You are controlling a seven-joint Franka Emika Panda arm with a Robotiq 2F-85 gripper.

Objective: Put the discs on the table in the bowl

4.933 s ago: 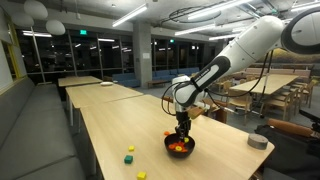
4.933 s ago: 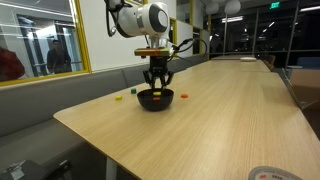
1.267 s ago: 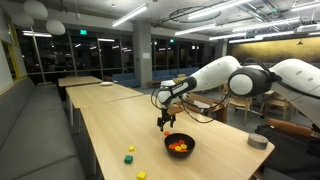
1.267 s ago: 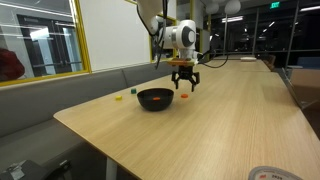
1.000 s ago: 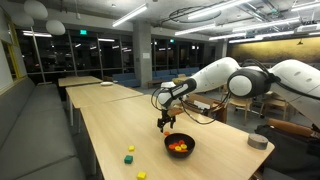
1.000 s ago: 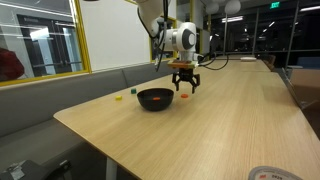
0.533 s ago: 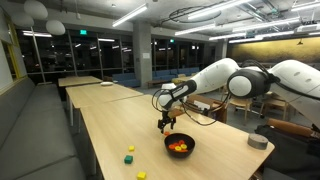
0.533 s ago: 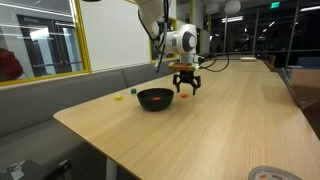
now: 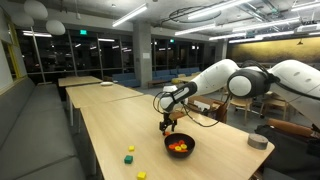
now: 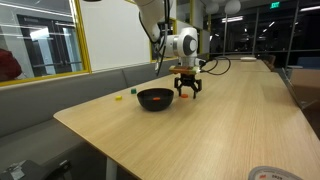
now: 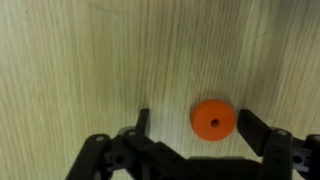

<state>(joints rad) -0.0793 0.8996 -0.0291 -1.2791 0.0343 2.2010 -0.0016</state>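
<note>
While the bowl (image 10: 155,99) sits nearby, an orange disc (image 11: 213,119) lies between spread jaws.

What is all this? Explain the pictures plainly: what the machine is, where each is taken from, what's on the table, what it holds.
It is a robot arm that ends in two jaws for gripping. Two pictures come from cameras standing at different places in the room, both looking at the long wooden table. The third comes from a camera on the arm's wrist, looking straight down past the jaws. On the table are a black bowl with orange pieces in it, small green and yellow blocks, and a grey roll of tape. The wrist view shows the jaws open, one on each side of an orange disc lying flat on the wood. Nothing is held yet.
</note>
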